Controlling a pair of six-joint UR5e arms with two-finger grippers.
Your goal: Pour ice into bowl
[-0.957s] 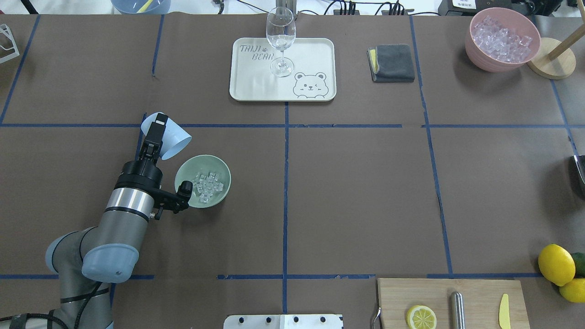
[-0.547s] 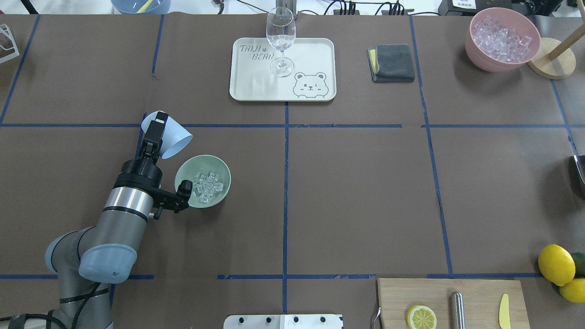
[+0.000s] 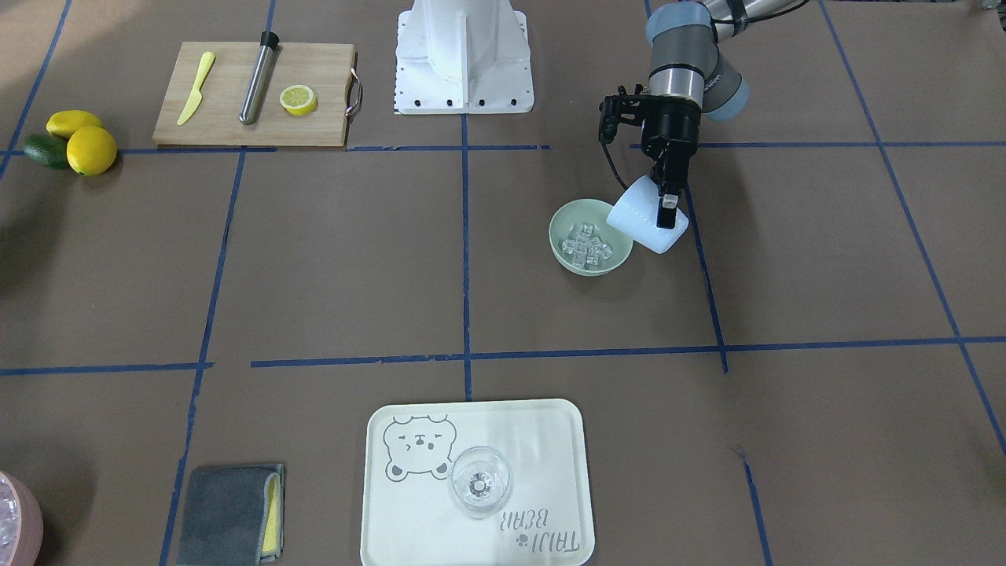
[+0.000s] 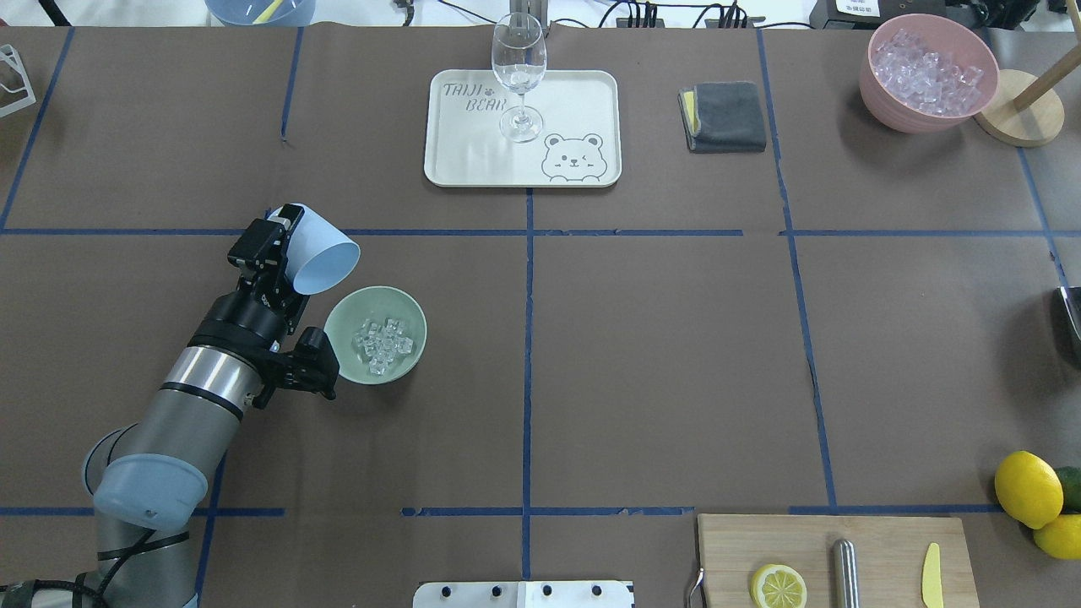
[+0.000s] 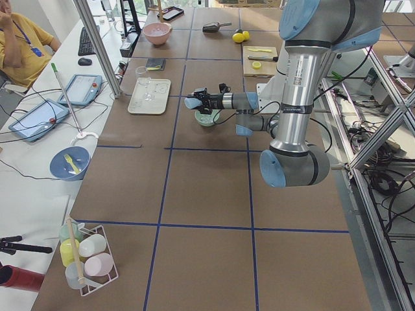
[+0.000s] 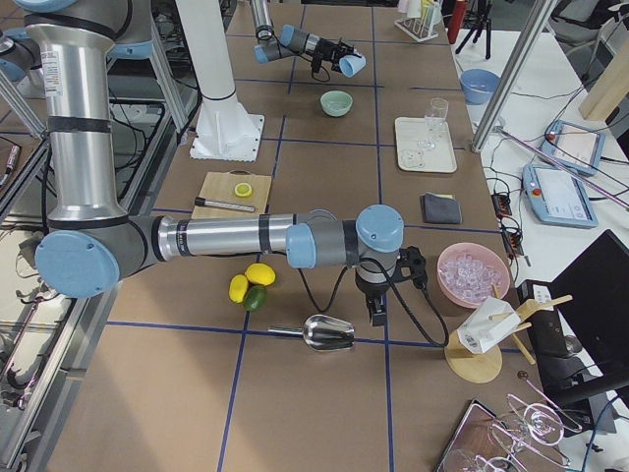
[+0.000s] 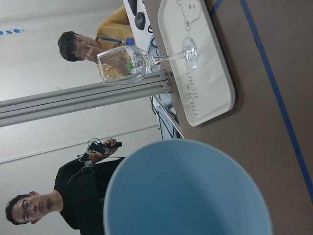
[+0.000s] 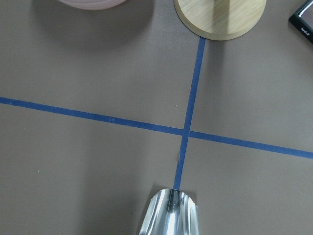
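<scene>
Front-facing view: shows the left gripper [image 3: 666, 206] clamped on a light blue cup [image 3: 644, 220], fingers gripping around its body. Holds the cup tipped on its side, off the table, overlapping the right rim of the mint-green bowl [image 3: 621, 259]. Shows the ice [image 3: 585, 246] as a small heap of clear cubes on the bowl's floor. Nearer the camera, shows a pale tray [image 3: 566, 440] with a wine glass [image 3: 479, 472] standing on it, and a folded grey cloth [image 3: 224, 515] to its left. Far left, shows a cutting board [image 3: 220, 118] and lemons [image 3: 90, 149].

Overhead view: places the cup just beyond the bowl's far-left rim, mouth turned right and toward the bowl. Shows the bowl left of centre, ice inside. Far right, shows a pink bowl [image 4: 920, 125] heaped with more cubes.

Exterior left view: shows the cup raised just above and beside the bowl at the end of the near arm's reach.

Exterior right view: shows the right gripper [image 6: 376, 315] pointing down over the table, near a metal scoop [image 6: 329, 334] that lies left of it. Cannot tell from here whether its jaws are wide or narrow.

Left wrist view: fills the lower frame with the cup's blue curve. Beyond, shows the tray and glass, a person in yellow [image 7: 105, 36] and a person in black [image 7: 73, 196].

Right wrist view: shows the scoop at the near edge, crossed blue tape lines and a wooden disc [image 8: 220, 17]. Shows no fingers.
</scene>
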